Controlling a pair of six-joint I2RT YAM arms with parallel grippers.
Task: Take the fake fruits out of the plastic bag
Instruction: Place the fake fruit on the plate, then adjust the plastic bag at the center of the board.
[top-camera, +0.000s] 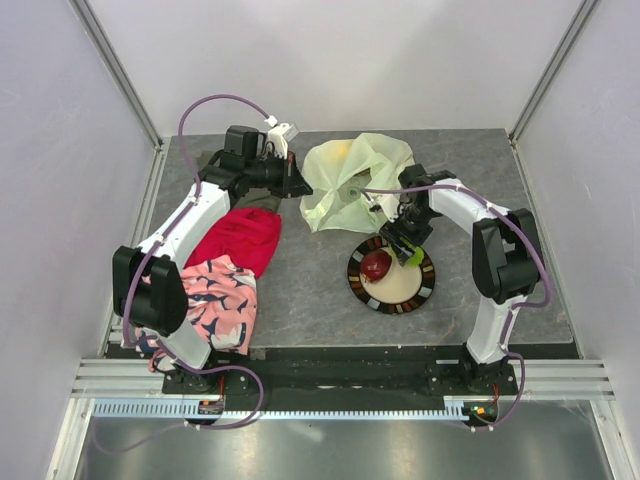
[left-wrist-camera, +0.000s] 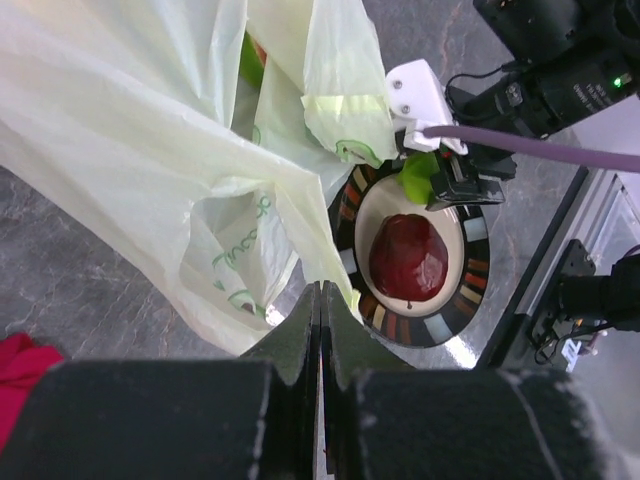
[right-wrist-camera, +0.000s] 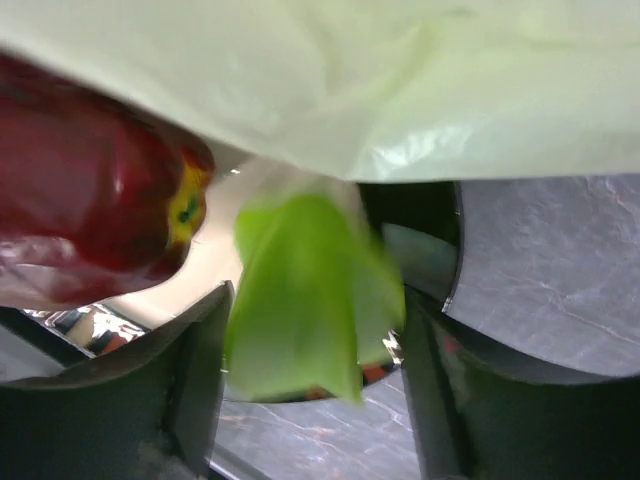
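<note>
Over the plate (top-camera: 393, 306), the right pincer (right-wrist-camera: 312, 390) is straddling the green piece (right-wrist-camera: 300, 300), half open, grip unclear, beside the apple (left-wrist-camera: 408, 258) lying on it. Beyond the plate, the left pincer (left-wrist-camera: 320, 300) is pinching the bag (top-camera: 350, 170).

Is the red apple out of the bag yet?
Out: the red apple lies bare on the plate, outside the bag.

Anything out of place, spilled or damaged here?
Nothing spilled or damaged. The glossy dark red apple lies on the round dark-rimmed plate, with a green plastic piece inside the right claw above it. Only oddity: a red cloth and a pink patterned cloth lie beside the left arm, apart from the crinkly pale-green plastic bag.
</note>
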